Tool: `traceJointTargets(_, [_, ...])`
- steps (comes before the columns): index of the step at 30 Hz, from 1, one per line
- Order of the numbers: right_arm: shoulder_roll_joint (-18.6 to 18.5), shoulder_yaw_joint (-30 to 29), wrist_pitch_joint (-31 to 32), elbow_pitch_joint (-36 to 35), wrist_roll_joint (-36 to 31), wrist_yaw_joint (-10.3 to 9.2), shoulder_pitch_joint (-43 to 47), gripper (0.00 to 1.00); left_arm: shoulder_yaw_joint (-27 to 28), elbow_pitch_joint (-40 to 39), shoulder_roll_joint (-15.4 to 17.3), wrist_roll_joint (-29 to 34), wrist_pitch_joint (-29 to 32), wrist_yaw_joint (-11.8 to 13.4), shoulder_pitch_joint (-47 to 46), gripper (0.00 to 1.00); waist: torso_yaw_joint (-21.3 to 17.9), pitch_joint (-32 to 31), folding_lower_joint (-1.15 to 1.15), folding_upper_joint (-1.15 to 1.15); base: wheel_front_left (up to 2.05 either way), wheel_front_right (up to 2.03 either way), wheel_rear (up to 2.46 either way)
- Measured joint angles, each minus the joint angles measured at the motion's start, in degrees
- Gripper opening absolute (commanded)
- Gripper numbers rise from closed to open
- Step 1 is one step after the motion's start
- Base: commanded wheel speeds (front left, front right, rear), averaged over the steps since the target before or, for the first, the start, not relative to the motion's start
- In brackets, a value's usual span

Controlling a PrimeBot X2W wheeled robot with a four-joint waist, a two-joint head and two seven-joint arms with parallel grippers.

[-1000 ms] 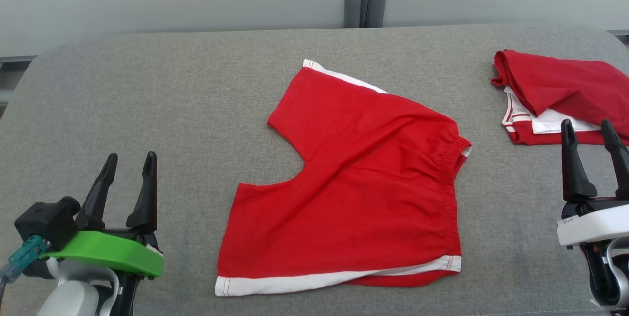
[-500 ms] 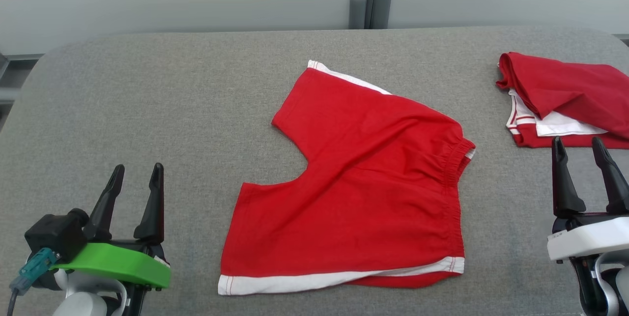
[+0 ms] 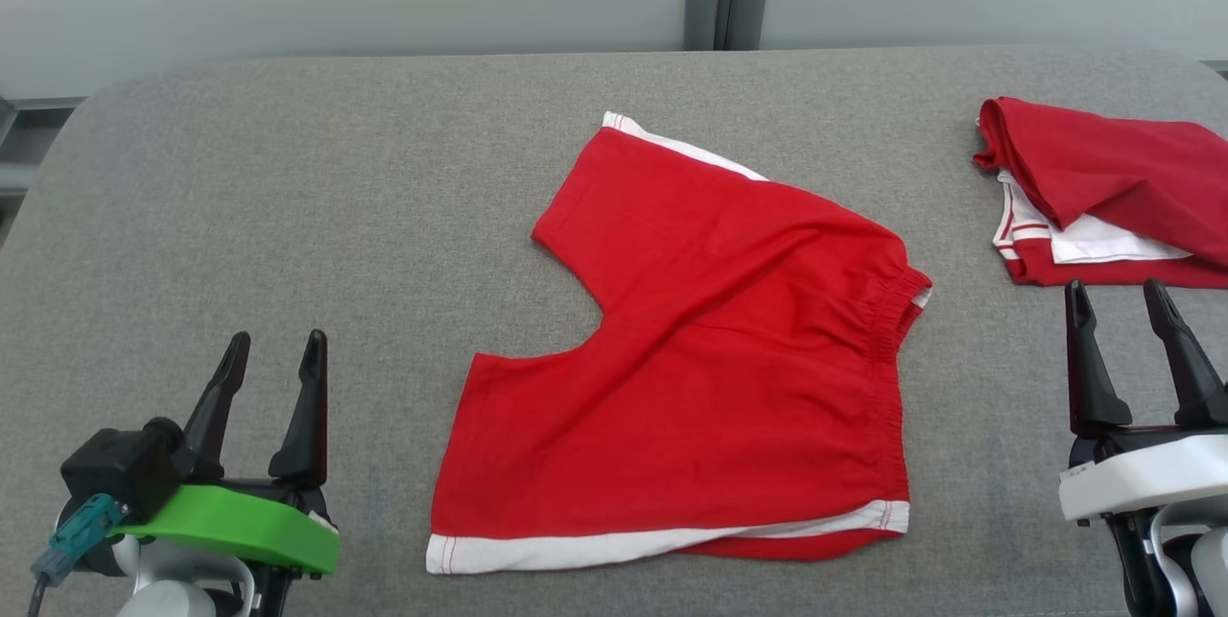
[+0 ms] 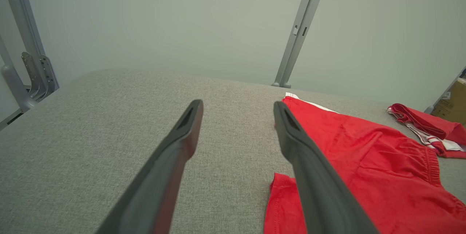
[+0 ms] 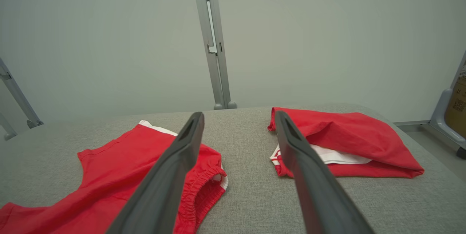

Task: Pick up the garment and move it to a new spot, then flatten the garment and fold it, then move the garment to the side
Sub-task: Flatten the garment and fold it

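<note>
While red shorts (image 3: 710, 358) (elastic waist puckered) lie on grey woven table (image 3: 288, 195), left fingers (image 3: 309, 406), right fingers (image 3: 1084, 358) splay wide, empty.

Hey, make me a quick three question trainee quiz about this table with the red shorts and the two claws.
1. True or false: the left claw is closed on the red shorts.
2. The folded red and white garment lies: A) on top of the shorts; B) apart from them, nearer the right claw; C) beside the left claw.
3. Fill in: the shorts' elastic waistband faces the robot's ___ side.

Key: 1 false, both claws are open and hold nothing; 2 B; 3 right.
</note>
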Motion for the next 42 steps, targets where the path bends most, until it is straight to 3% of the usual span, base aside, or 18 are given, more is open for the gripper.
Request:
traceJointTargets(13, [1.0, 0.8, 0.0, 1.2, -0.4, -0.29, 0.1, 1.0, -1.1, 0.3, -0.1, 0.5, 0.0, 0.0, 0.0, 1.0, 0.1, 0.5, 0.0, 0.0, 0.0, 0.0, 0.0])
traceJointTargets(21, [1.1, 3.0, 1.2, 3.4, 0.2, 1.3, 1.7, 1.0, -3.9, 2.1, -0.1, 0.7, 1.0, -0.9, 1.1, 1.0, 0.0, 0.5, 0.0, 0.0, 0.0, 0.0, 0.0])
traceJointTargets(30, [0.1, 7.7, 4.6, 5.5, 1.6, 5.86, 4.8, 1.0, -9.4, 5.0, -0.2, 1.0, 4.9, -3.4, 4.5, 1.0, -0.3, 0.6, 0.0, 0.0, 0.0, 0.0, 0.0])
traceJointTargets(39, [-0.6, 11.6, 8.1, 8.5, 3.9, 10.94, 7.1, 1.0, -11.0, 7.4, -0.3, 1.0, 7.4, -4.3, 5.3, 1.0, -0.5, 1.2, 0.0, 0.0, 0.0, 0.0, 0.0])
traceJointTargets(42, [-0.7, 11.8, 8.7, 8.9, 4.3, 11.29, 7.1, 1.0, -11.8, 8.3, -0.2, 0.9, 9.2, -4.7, 5.3, 1.0, -0.4, 1.5, 0.0, 0.0, 0.0, 0.0, 0.0])
